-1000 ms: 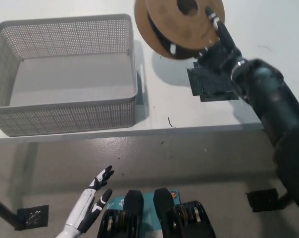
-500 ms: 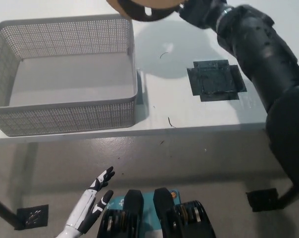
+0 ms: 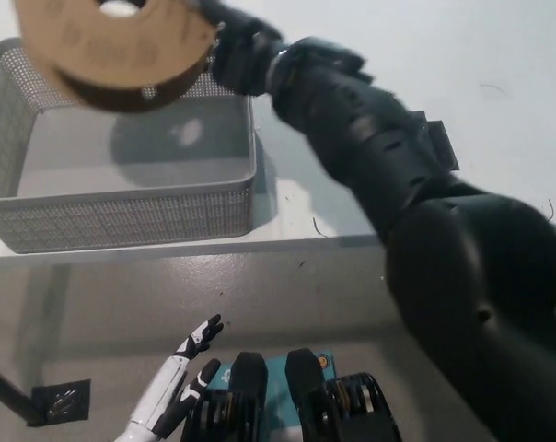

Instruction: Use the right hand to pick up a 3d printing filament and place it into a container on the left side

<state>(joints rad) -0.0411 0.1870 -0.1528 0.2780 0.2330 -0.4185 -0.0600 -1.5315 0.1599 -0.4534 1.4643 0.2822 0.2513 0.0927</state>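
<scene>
A brown cardboard filament spool [image 3: 112, 48] hangs in the air over the grey mesh basket [image 3: 121, 214], near its far side. My black right hand [image 3: 237, 51] is shut on the spool's right edge, with the arm stretched across the white table from the lower right. The spool's shadow falls on the basket floor. My white left hand [image 3: 181, 379] rests low at the bottom left, below the table edge, fingers apart and holding nothing.
The white table [image 3: 499, 55] extends to the right of the basket. A dark square mat [image 3: 439, 143] on it is mostly hidden behind my right arm. Below the table edge is grey floor, with a small dark plate [image 3: 62, 401] at the lower left.
My right arm has swung left with the spool, from above the mat to over the basket. The left hand has barely moved.
</scene>
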